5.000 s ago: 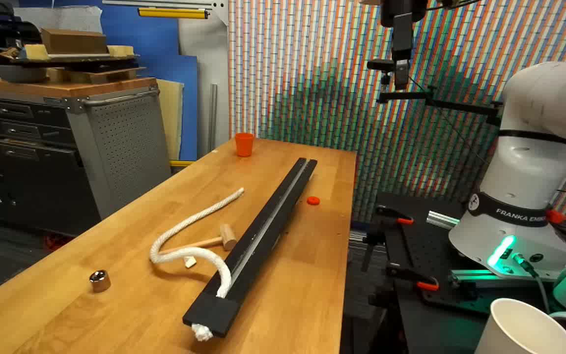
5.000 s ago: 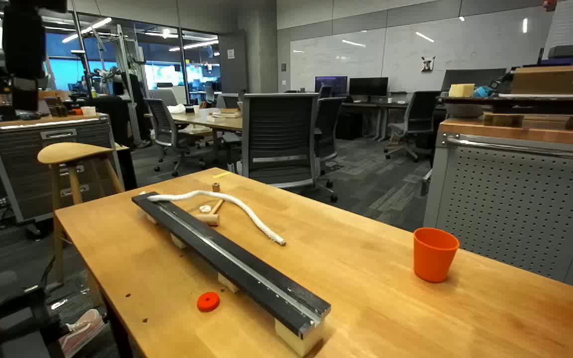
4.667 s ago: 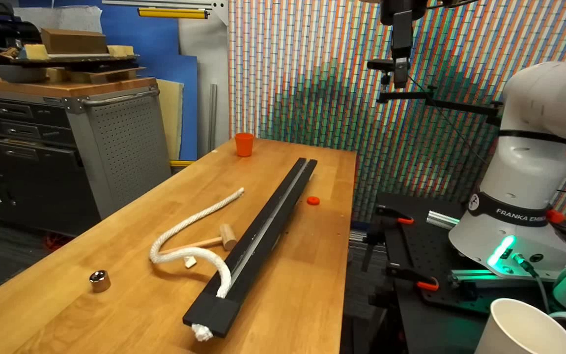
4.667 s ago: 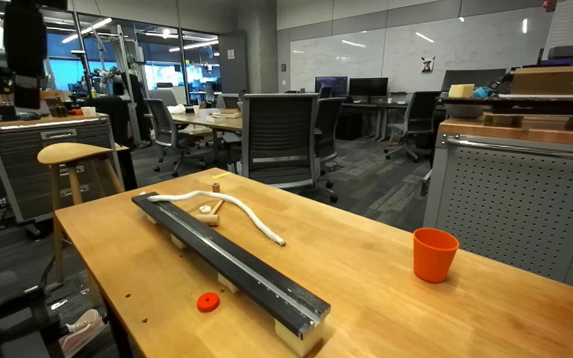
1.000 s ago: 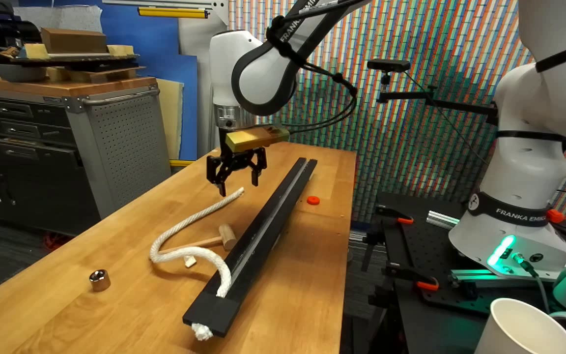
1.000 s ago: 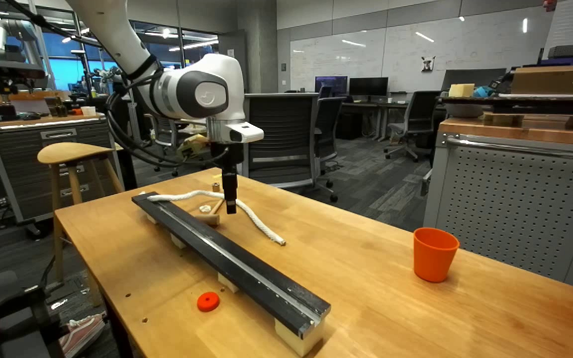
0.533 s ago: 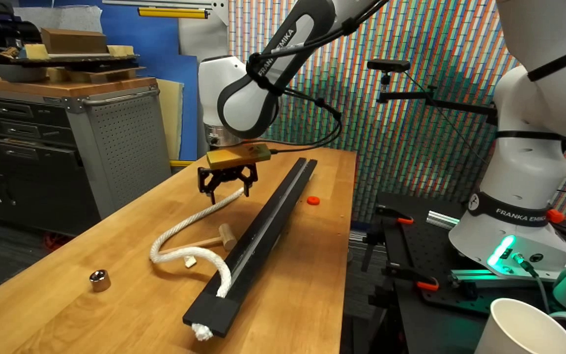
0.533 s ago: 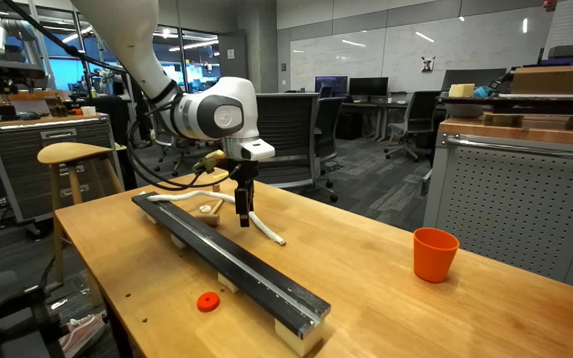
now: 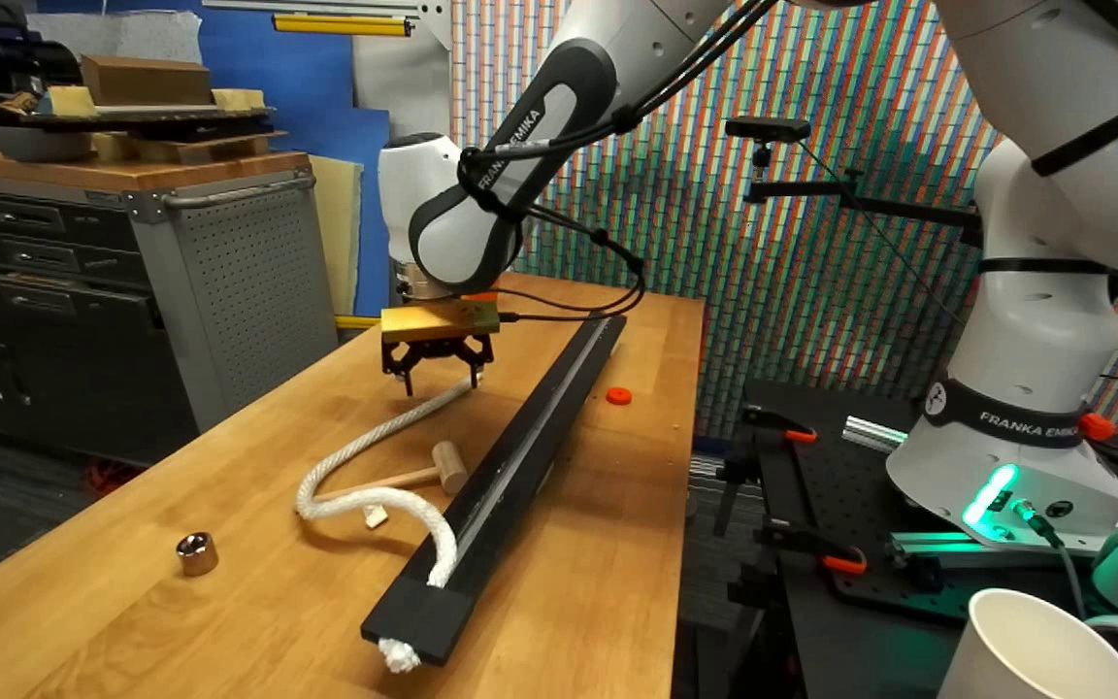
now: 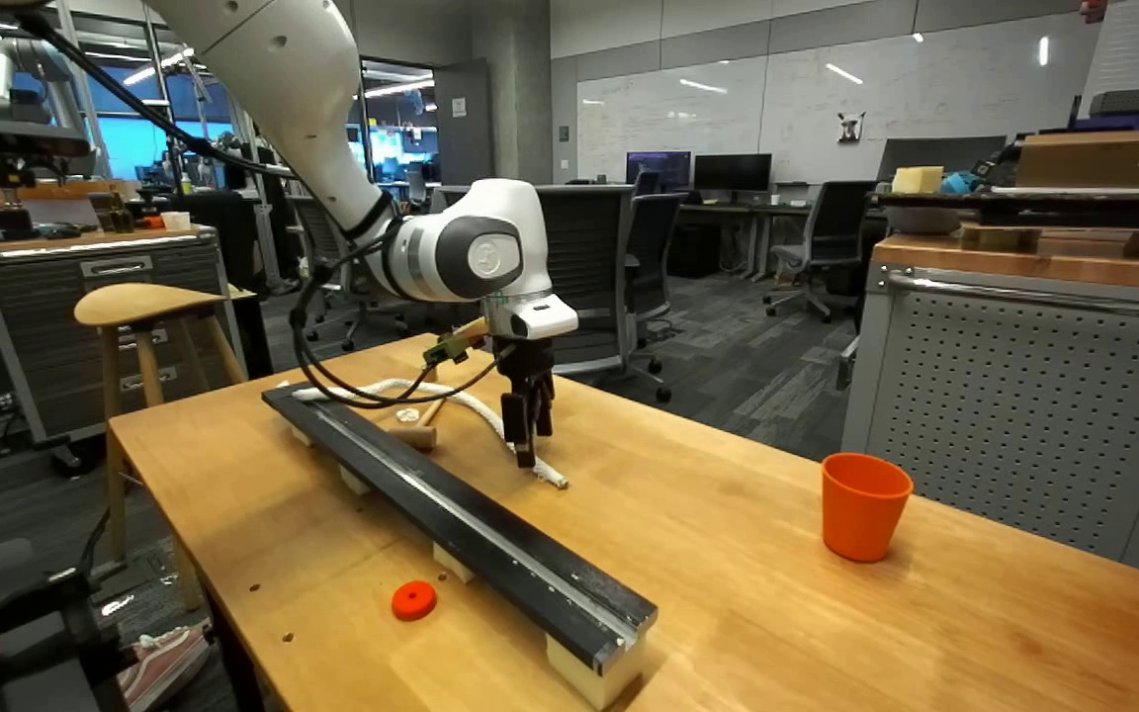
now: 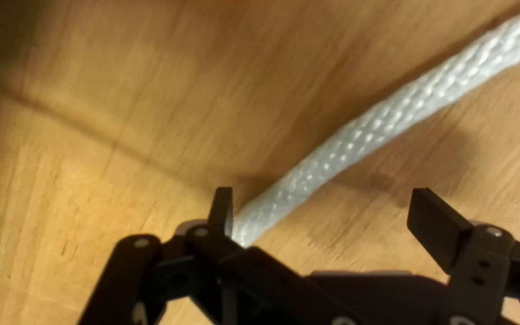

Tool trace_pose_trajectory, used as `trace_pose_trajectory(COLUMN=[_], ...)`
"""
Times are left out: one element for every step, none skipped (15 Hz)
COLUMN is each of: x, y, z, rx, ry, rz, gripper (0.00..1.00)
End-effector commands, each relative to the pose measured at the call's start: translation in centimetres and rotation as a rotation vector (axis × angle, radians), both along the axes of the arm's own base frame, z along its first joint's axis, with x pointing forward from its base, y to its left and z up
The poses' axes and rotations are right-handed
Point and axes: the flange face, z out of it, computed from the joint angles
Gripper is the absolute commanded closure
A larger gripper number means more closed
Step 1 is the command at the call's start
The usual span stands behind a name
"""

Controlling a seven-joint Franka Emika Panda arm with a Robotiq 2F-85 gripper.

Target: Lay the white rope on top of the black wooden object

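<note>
The white rope (image 9: 307, 493) has one end on the near end of the black wooden beam (image 9: 520, 466), passing under a black piece there, with a frayed tip sticking out. The rest curves off over the table in both exterior views (image 10: 476, 402). The beam (image 10: 461, 504) has a lengthwise groove and rests on pale blocks. My gripper (image 9: 442, 388) is open and empty, pointing down over the rope's free end; it also shows here (image 10: 535, 450). In the wrist view the rope (image 11: 377, 122) runs between the open fingers (image 11: 321, 194), nearer the left finger, which hides its end.
A wooden mallet (image 9: 449, 468) and a small white piece (image 9: 376, 516) lie between rope and beam. A metal socket (image 9: 197, 553), a red disc (image 10: 413, 600) and an orange cup (image 10: 863, 506) are on the table. A paper cup (image 9: 1035, 650) stands near the robot base.
The arm has come in over the table since the oldest frames. In the last second the open gripper has moved down and along to the rope's free end. Rope and beam have not moved.
</note>
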Motion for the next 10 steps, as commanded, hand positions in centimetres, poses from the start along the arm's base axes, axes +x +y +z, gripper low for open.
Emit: trace_pose_trajectory(x=[1.5, 1.36, 1.25, 1.05, 0.87, 0.75, 0.66, 0.6, 0.62, 0.69], y=[-0.65, -0.73, -0.76, -0.77, -0.74, -0.8, -0.92, -0.96, -1.04, -1.05], z=[-0.04, -0.16, -0.21, -0.21, -0.21, -0.22, -0.22, -0.21, -0.14, 0.02], rx=[-0.046, -0.045, -0.048, -0.052, -0.051, -0.061, -0.068, -0.071, -0.079, -0.081], ry=[-0.011, -0.004, 0.0, 0.002, 0.005, 0.006, 0.007, 0.006, 0.004, -0.001], rz=[-0.065, -0.072, -0.076, -0.078, -0.081, -0.083, -0.086, -0.093, -0.098, -0.104], gripper=[0.0, 0.0, 0.0, 0.0, 0.0, 0.0, 0.25, 0.26, 0.35, 0.42])
